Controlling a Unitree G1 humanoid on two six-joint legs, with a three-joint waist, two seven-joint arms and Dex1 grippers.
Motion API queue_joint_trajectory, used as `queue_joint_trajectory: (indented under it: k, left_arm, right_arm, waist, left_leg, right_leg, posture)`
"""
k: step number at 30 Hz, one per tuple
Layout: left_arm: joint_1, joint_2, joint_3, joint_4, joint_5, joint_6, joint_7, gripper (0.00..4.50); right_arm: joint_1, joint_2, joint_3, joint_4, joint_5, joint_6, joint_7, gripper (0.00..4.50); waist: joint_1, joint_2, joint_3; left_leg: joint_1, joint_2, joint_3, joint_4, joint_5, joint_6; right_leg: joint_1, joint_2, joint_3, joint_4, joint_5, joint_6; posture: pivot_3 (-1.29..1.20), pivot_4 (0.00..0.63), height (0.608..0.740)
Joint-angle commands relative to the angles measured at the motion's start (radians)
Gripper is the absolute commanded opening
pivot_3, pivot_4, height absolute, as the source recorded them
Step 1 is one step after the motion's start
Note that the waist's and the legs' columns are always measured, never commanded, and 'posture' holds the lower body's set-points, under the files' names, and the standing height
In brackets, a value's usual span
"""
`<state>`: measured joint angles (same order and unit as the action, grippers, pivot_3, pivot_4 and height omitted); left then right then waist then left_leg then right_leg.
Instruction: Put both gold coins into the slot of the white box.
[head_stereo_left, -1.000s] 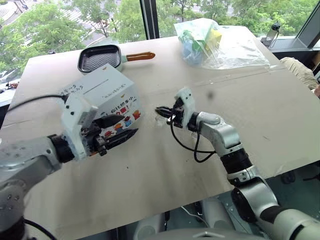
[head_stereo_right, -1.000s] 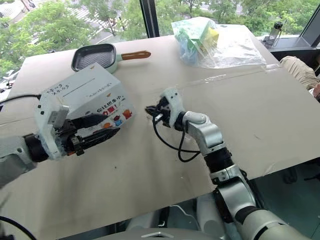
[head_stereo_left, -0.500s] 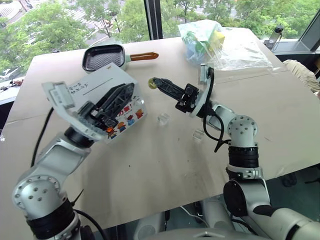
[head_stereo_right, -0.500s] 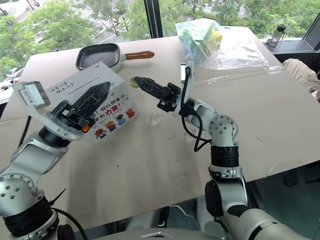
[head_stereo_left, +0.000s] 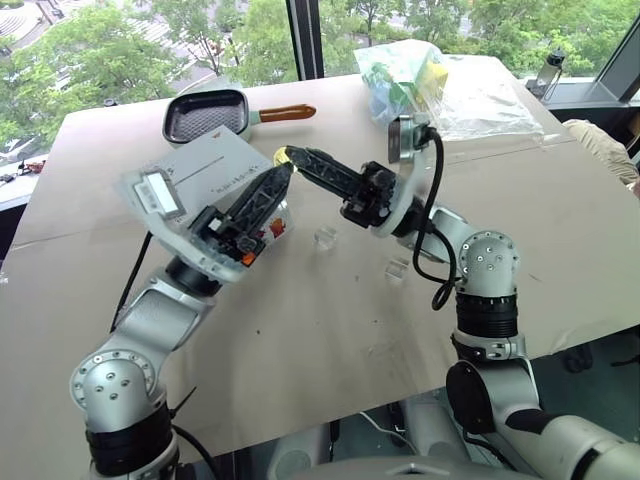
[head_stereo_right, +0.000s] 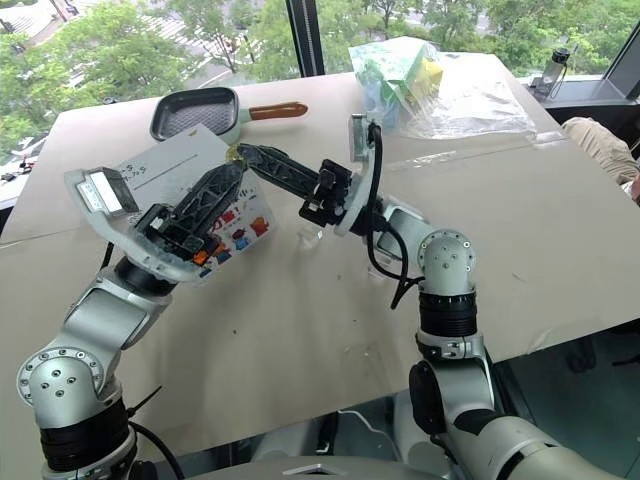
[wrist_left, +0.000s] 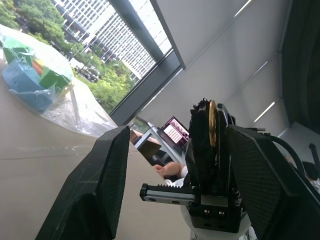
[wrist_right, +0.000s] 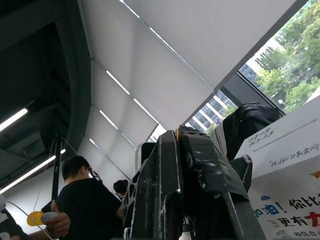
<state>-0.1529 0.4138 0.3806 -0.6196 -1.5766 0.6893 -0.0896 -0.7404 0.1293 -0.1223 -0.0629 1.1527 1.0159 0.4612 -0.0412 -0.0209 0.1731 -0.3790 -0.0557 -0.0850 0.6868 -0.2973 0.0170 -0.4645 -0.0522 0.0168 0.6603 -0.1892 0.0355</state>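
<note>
Left gripper (head_stereo_left: 268, 190), centre-left, waits by the white box (head_stereo_left: 205, 172) with wide, empty jaws; right gripper (head_stereo_left: 291, 156) — pinched shut on a gold coin (head_stereo_left: 280, 154) — brings it between them. The other coin looks dropped in already — the slot (head_stereo_right: 160, 166) waits.
</note>
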Motion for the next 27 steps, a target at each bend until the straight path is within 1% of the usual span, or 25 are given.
queue_joint_trajectory:
  k: [1,2,3,4,5,6,7,12,16,17,18,19,20,21,22,23,24,25,27]
  left_arm:
    - [0.003,0.030,-0.005,-0.034,-0.049,-0.025,-0.036,2.55]
    - [0.004,0.034,-0.007,-0.033,-0.054,-0.030,-0.040,2.37]
    - [0.003,0.037,-0.011,-0.034,-0.057,-0.033,-0.045,2.00]
    - [0.003,0.041,-0.014,-0.034,-0.061,-0.036,-0.048,1.37]
    - [0.004,0.044,-0.018,-0.034,-0.062,-0.039,-0.050,0.98]
    - [0.004,0.046,-0.023,-0.035,-0.063,-0.043,-0.054,0.42]
    - [0.002,0.046,-0.027,-0.034,-0.062,-0.048,-0.055,0.05]
    - [0.002,0.047,-0.044,-0.032,-0.057,-0.071,-0.063,0.05]
    - [0.002,0.048,-0.049,-0.027,-0.046,-0.084,-0.071,0.05]
    - [0.002,0.051,-0.046,-0.027,-0.045,-0.087,-0.073,0.00]
    - [0.004,0.056,-0.042,-0.027,-0.043,-0.089,-0.075,0.00]
    - [0.006,0.066,-0.035,-0.027,-0.042,-0.088,-0.079,0.00]
    - [0.009,0.080,-0.024,-0.024,-0.044,-0.086,-0.083,0.00]
    - [0.013,0.103,-0.008,-0.019,-0.044,-0.081,-0.088,0.00]
    - [0.021,0.141,0.014,-0.012,-0.042,-0.068,-0.095,0.00]
    - [0.028,0.178,0.035,-0.004,-0.038,-0.056,-0.105,0.00]
    - [0.032,0.209,0.049,0.003,-0.036,-0.049,-0.111,0.00]
    - [0.035,0.253,0.072,0.016,-0.034,-0.037,-0.121,0.00]
    - [0.040,0.378,0.117,0.062,0.022,0.006,-0.143,0.00]
  right_arm:
    - [-0.016,0.007,0.017,-0.042,0.043,-0.002,0.007,0.00]
    - [-0.016,0.004,0.020,-0.043,0.044,-0.001,0.009,0.00]
    - [-0.015,0.001,0.023,-0.044,0.046,0.001,0.010,0.00]
    - [-0.014,-0.002,0.026,-0.045,0.049,0.002,0.011,0.00]
    - [-0.013,-0.004,0.028,-0.046,0.051,0.003,0.012,0.00]
    - [-0.013,-0.007,0.030,-0.047,0.052,0.004,0.014,0.00]
    - [-0.013,-0.009,0.033,-0.047,0.052,0.005,0.015,0.00]
    - [-0.012,-0.024,0.044,-0.045,0.052,0.008,0.021,0.00]
    - [-0.010,-0.037,0.062,-0.045,0.018,-0.021,0.047,0.00]
    - [-0.009,-0.038,0.063,-0.046,0.023,-0.025,0.061,0.67]
    - [-0.008,-0.040,0.063,-0.048,0.030,-0.025,0.069,0.98]
    - [-0.007,-0.041,0.063,-0.049,0.034,-0.026,0.072,1.41]
    - [-0.004,-0.039,0.060,-0.047,0.023,-0.039,0.057,2.00]
    - [-0.001,-0.040,0.058,-0.039,0.003,-0.054,0.037,2.40]
    - [0.001,-0.048,0.059,-0.031,-0.016,-0.066,0.033,2.90]
    - [0.003,-0.060,0.062,-0.026,-0.036,-0.077,0.036,3.42]
    - [0.003,-0.072,0.067,-0.023,-0.055,-0.086,0.046,3.75]
    - [0.003,-0.088,0.074,-0.019,-0.078,-0.101,0.063,4.28]
    - [-0.004,-0.141,0.103,-0.017,-0.159,-0.156,0.119,4.28]
  waist:
    - [0.000,0.000,0.000]
    - [0.000,0.000,0.000]
    - [0.000,0.000,0.000]
    - [0.000,0.000,0.000]
    - [0.001,0.000,0.000]
    - [0.001,0.000,0.000]
    - [0.001,0.000,0.000]
    - [0.000,0.000,0.000]
    - [0.001,0.000,0.000]
    - [0.000,0.000,0.000]
    - [0.000,0.000,0.000]
    - [-0.001,0.000,0.000]
    - [-0.001,0.000,0.000]
    - [0.000,0.000,0.000]
    - [0.000,0.000,0.000]
    - [0.000,0.000,0.000]
    - [0.000,0.000,0.000]
    - [0.001,0.000,0.000]
    - [0.001,0.000,0.000]
  left_leg:
    - [0.000,0.000,0.000,0.000,0.000,0.000]
    - [0.000,0.000,0.000,0.000,0.000,0.000]
    - [0.000,0.000,0.000,0.000,0.000,0.000]
    - [0.000,0.000,0.000,0.000,0.000,0.000]
    - [0.000,0.000,0.000,0.000,0.000,0.000]
    - [0.000,0.000,0.000,0.000,0.000,0.000]
    - [0.000,0.000,0.000,0.000,0.000,0.000]
    - [0.000,0.000,0.000,0.000,0.000,0.000]
    - [0.000,0.000,0.000,0.000,0.000,0.000]
    - [0.000,0.000,0.000,0.000,0.000,0.000]
    - [0.000,0.000,0.001,0.000,0.000,0.000]
    - [0.000,0.000,0.001,0.000,0.000,0.000]
    - [0.000,0.000,0.001,0.000,0.000,0.000]
    - [0.000,0.000,0.000,0.000,0.000,0.000]
    - [0.000,0.000,0.000,0.000,0.000,0.000]
    - [0.000,0.000,0.000,0.000,0.000,0.000]
    - [0.000,0.000,0.000,0.000,0.000,0.000]
    - [0.000,0.000,0.000,0.000,0.000,0.000]
    - [0.000,0.000,0.000,0.000,0.000,0.000]
  right_leg:
    - [0.000,0.000,0.000,0.000,0.000,0.000]
    - [0.000,0.000,0.000,0.000,0.000,0.000]
    - [0.000,0.000,0.000,0.000,0.000,0.000]
    - [0.000,0.000,0.000,0.000,0.000,0.000]
    - [0.000,0.000,0.000,0.000,0.000,0.000]
    - [0.000,0.000,0.000,0.000,0.000,0.000]
    - [0.000,0.000,0.000,0.000,0.000,0.000]
    - [0.000,0.000,0.000,0.000,0.000,0.000]
    - [0.000,0.000,0.000,0.000,0.000,0.000]
    - [0.000,0.000,0.000,0.000,0.000,0.000]
    - [0.000,0.000,0.000,0.000,0.000,0.000]
    - [0.000,0.000,0.000,0.000,0.000,0.000]
    - [0.000,0.000,0.000,0.000,0.000,0.000]
    - [0.000,0.001,0.000,0.000,0.000,0.000]
    - [0.000,0.001,0.000,0.000,0.000,0.000]
    - [0.000,0.001,0.000,0.000,0.000,0.000]
    - [0.000,0.001,0.000,0.000,0.000,0.000]
    - [0.000,0.001,0.000,0.000,0.000,0.000]
    - [0.000,0.003,-0.001,-0.001,0.000,0.000]
  posture:
    - [0.00,0.150,0.721]
    - [0.00,0.150,0.721]
    - [0.00,0.150,0.721]
    - [0.00,0.150,0.721]
    - [0.00,0.150,0.721]
    - [0.00,0.150,0.721]
    - [0.00,0.150,0.721]
    - [0.00,0.150,0.721]
    - [0.00,0.150,0.721]
    - [0.00,0.150,0.721]
    - [0.00,0.150,0.721]
    - [0.00,0.150,0.721]
    - [0.00,0.150,0.721]
    - [0.00,0.150,0.721]
    - [0.00,0.150,0.721]
    - [0.00,0.150,0.721]
    - [0.00,0.150,0.721]
    - [0.00,0.150,0.721]
    - [0.00,0.150,0.721]
